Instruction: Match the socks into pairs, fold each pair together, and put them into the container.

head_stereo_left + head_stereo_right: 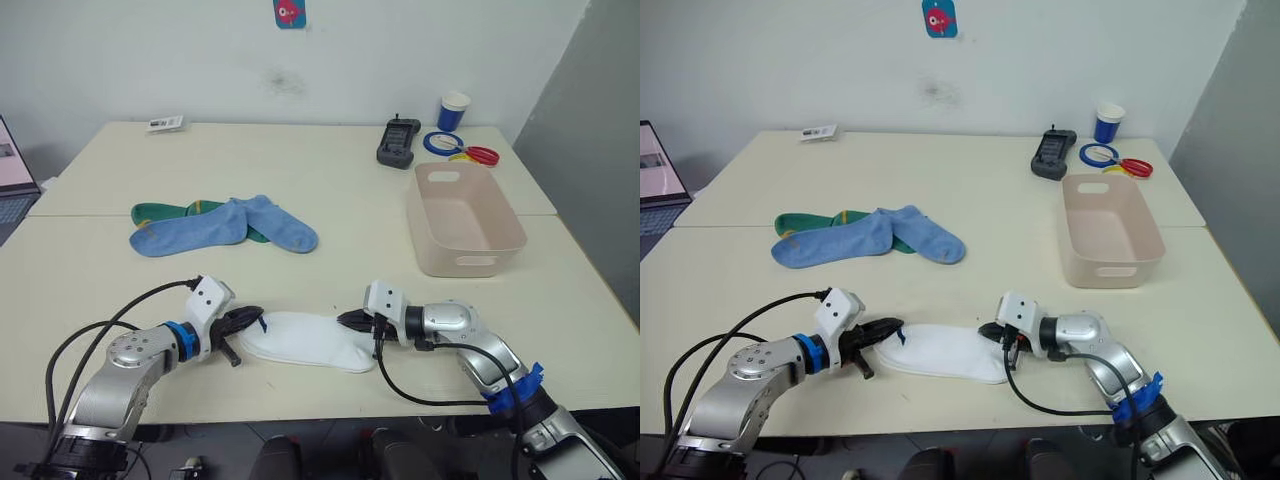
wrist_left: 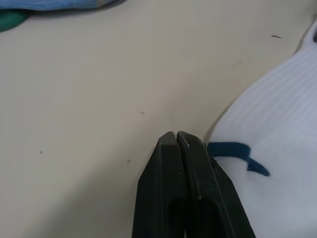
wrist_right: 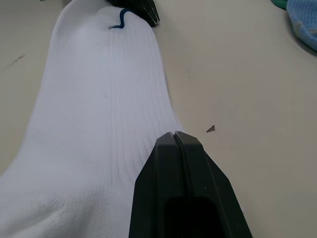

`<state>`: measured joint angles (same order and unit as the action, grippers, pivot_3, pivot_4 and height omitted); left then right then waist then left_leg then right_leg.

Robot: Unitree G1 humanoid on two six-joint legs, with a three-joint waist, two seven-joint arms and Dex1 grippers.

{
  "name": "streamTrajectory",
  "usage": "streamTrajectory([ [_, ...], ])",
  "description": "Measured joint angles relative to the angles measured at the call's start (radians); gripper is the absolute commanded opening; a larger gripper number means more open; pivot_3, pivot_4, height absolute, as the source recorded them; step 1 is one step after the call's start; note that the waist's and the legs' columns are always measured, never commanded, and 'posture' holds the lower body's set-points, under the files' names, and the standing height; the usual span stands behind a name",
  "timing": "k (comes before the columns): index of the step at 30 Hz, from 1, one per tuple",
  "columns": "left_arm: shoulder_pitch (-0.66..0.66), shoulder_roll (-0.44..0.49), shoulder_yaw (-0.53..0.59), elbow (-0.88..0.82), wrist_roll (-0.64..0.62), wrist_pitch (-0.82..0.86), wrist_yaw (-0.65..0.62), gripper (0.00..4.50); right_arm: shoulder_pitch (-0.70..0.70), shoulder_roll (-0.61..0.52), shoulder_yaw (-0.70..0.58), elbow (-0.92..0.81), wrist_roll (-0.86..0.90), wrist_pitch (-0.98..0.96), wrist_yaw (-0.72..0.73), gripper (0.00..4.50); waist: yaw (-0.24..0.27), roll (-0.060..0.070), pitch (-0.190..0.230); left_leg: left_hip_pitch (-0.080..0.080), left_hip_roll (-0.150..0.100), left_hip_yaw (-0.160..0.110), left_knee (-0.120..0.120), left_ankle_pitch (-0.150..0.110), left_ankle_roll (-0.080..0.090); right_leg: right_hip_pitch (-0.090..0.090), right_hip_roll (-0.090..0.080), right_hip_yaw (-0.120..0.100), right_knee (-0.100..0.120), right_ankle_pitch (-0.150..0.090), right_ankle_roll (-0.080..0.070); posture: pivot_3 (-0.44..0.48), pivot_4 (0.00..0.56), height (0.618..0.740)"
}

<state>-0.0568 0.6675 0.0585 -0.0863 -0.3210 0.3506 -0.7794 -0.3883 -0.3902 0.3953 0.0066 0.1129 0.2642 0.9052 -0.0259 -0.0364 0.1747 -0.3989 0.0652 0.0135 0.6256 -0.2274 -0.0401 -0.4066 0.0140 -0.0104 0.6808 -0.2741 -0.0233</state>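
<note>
Near the front edge of the table (image 1: 330,150), the white socks (image 1: 305,341) were laid flat, seemingly stacked as one pair. The left gripper (image 1: 252,320) was seen pressed closed at the cuff end, beside the dark trim, and the right gripper (image 1: 350,320) was likewise pinched closed at the opposite end; whether cloth was caught in either could not be told. The pair was probably being stretched for folding. The blue socks (image 1: 225,226) and green socks (image 1: 165,212) were heaped toward the left edge. The pink container (image 1: 465,222) was set empty near the right edge.
</note>
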Motion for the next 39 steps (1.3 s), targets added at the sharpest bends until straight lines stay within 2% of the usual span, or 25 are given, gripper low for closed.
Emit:
streamTrajectory([
  [4,-0.004,-0.005,0.047,-0.006,-0.037,-0.012,-0.019,0.04,0.011,0.001,-0.048,-0.080,0.068,0.068,0.009,0.00,-0.002,0.000,0.000,-0.001,0.001,0.000,0.000,0.000,0.000,0.000,0.000,0.000,0.000,0.000,0.000,0.000,0.150,0.740],
  [7,0.009,0.034,0.090,-0.074,-0.087,-0.014,-0.079,0.04,0.009,-0.004,-0.115,-0.190,0.151,0.188,0.002,0.00,-0.001,0.000,0.000,0.000,0.001,-0.001,0.000,0.000,0.000,0.000,0.000,0.000,0.000,0.000,0.000,0.000,0.150,0.740],
  [9,0.029,0.066,0.103,-0.123,-0.111,-0.011,-0.120,0.00,0.012,-0.029,-0.151,-0.243,0.205,0.281,-0.003,0.38,-0.001,0.000,0.000,0.000,0.000,0.000,0.000,0.000,0.000,0.000,-0.001,0.000,0.000,0.000,0.000,0.000,0.150,0.740],
  [11,0.075,0.112,0.104,-0.178,-0.127,-0.008,-0.173,0.00,0.029,-0.080,-0.205,-0.292,0.275,0.406,-0.007,0.88,-0.001,0.000,0.000,0.000,0.000,0.001,0.000,0.000,0.000,0.000,-0.002,0.000,-0.001,0.000,0.000,0.000,0.150,0.740],
  [14,0.116,0.140,0.093,-0.191,-0.115,-0.014,-0.216,0.00,0.056,-0.137,-0.249,-0.339,0.340,0.537,-0.016,1.97,-0.001,0.000,0.000,0.000,0.000,0.001,0.000,0.000,0.000,0.000,-0.002,0.000,-0.001,0.000,0.000,0.000,0.150,0.740],
  [17,0.128,0.139,0.056,-0.190,-0.076,-0.035,-0.215,0.00,0.093,-0.220,-0.250,-0.383,0.358,0.630,-0.018,3.09,0.000,0.001,0.001,0.000,0.000,0.000,0.000,0.000,0.000,0.000,-0.002,0.000,-0.001,0.000,0.000,0.000,0.150,0.740],
  [21,0.122,0.117,0.027,-0.195,-0.055,-0.048,-0.205,0.00,0.098,-0.230,-0.255,-0.394,0.384,0.760,-0.072,4.46,-0.004,0.001,0.001,0.000,0.000,0.000,0.000,0.000,0.000,0.000,-0.001,0.000,-0.001,0.000,0.000,0.000,0.150,0.740],
  [30,0.105,0.081,0.016,-0.332,-0.153,-0.049,-0.258,0.00,0.055,-0.182,-0.198,-0.394,0.390,0.860,-0.125,4.46,-0.003,0.000,0.000,0.000,0.000,0.000,0.000,0.000,0.000,0.000,0.000,0.000,-0.001,0.000,0.000,0.000,0.150,0.740],
  [31,0.095,0.089,0.005,-0.350,-0.153,-0.048,-0.267,0.00,0.052,-0.176,-0.192,-0.394,0.395,0.864,-0.124,4.08,-0.003,0.000,0.000,0.000,0.000,0.000,0.000,0.000,0.000,0.000,0.001,0.000,-0.001,0.000,0.000,0.000,0.150,0.740],
  [32,0.088,0.093,-0.004,-0.361,-0.153,-0.048,-0.275,0.00,0.051,-0.173,-0.184,-0.394,0.401,0.869,-0.124,3.90,-0.003,0.000,0.000,0.000,0.000,0.000,0.000,0.000,0.000,0.000,0.001,0.000,-0.001,0.000,0.000,0.000,0.150,0.740],
  [39,0.065,0.094,-0.025,-0.400,-0.167,-0.002,-0.280,0.00,0.046,-0.141,-0.168,-0.376,0.430,0.927,-0.131,1.43,-0.003,0.000,0.000,0.000,0.000,0.000,0.000,0.000,0.000,0.000,0.001,0.000,-0.001,0.000,0.000,0.000,0.150,0.740],
])
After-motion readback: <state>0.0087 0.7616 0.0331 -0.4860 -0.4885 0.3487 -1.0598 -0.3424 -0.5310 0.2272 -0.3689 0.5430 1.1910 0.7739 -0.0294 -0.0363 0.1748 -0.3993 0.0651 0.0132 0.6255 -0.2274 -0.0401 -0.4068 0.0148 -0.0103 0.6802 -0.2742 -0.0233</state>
